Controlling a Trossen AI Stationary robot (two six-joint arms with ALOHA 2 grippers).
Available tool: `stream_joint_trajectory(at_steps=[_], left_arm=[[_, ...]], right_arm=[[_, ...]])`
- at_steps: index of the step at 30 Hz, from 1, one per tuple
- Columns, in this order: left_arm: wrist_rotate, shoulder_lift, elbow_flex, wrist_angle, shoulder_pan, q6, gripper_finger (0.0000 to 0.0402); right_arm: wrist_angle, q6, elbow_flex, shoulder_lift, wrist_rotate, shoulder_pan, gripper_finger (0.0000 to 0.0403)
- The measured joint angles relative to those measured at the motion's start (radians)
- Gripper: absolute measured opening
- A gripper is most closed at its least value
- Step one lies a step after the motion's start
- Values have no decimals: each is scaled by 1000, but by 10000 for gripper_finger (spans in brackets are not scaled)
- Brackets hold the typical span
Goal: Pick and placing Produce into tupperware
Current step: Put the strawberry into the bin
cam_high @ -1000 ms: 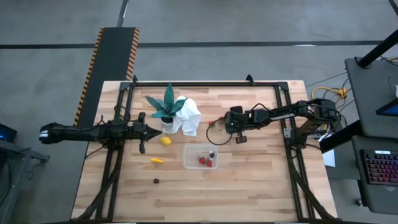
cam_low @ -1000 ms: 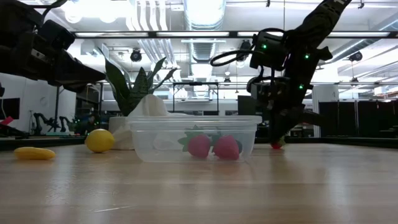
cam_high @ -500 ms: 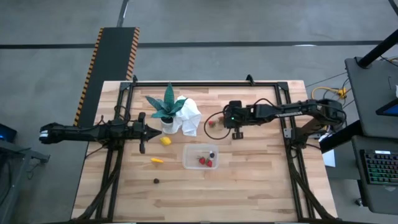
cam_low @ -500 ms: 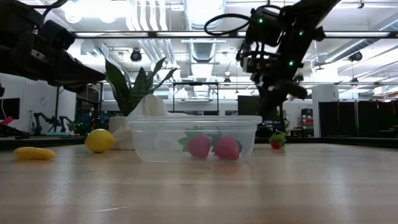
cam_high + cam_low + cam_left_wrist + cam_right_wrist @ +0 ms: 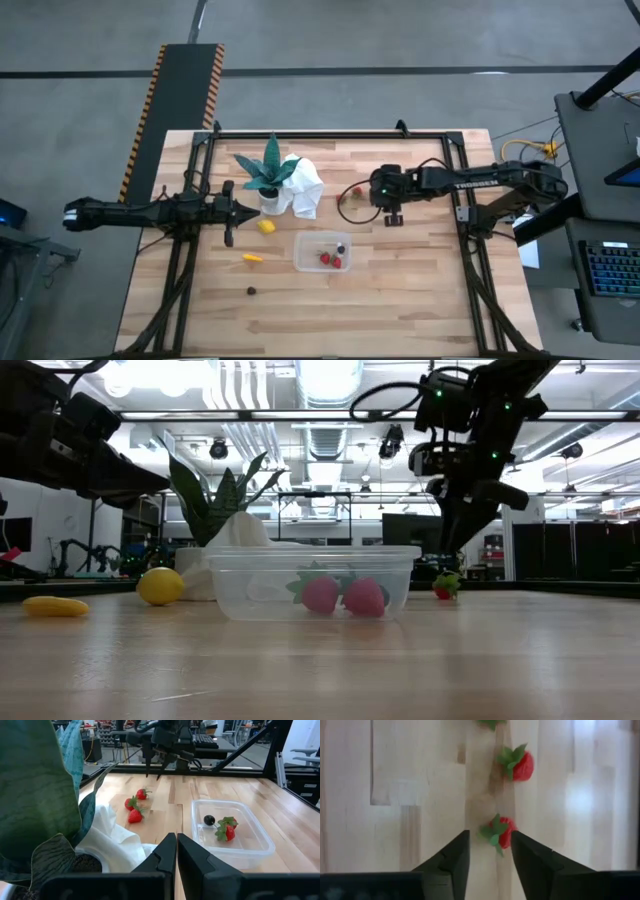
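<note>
Wooden planks form the table (image 5: 400, 290), seen from above in the middle of the frame. A clear tupperware (image 5: 324, 251) with rounded corners is placed at the centre; two red strawberries (image 5: 330, 260) and a small dark berry (image 5: 209, 820) are held inside it. A yellow lemon (image 5: 266, 227) and an elongated yellow piece (image 5: 252, 258) are seen left of it, and a dark ball (image 5: 251, 291) lower left. Three strawberries (image 5: 135, 810) with green leaves lie at upper centre, near a white cloth (image 5: 306, 190) and plant (image 5: 268, 170). The right gripper (image 5: 490, 850) is held open above one strawberry (image 5: 500, 833). The left gripper (image 5: 176, 851) is kept closed at the left, beside the plant.
</note>
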Motion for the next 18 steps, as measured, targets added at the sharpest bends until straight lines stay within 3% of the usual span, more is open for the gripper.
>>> stream_joint_trajectory(at_steps=[6,13,18], left_arm=[[0,0,0,0,0,0,0],[0,0,0,0,0,-1,0],[0,-1,0,1,0,-1,0]], right_arm=[[2,2,-16,7,-1,1,156],[33,-135,-74,22,-25,22,135],[110,-148,-83,24,38,19,128]])
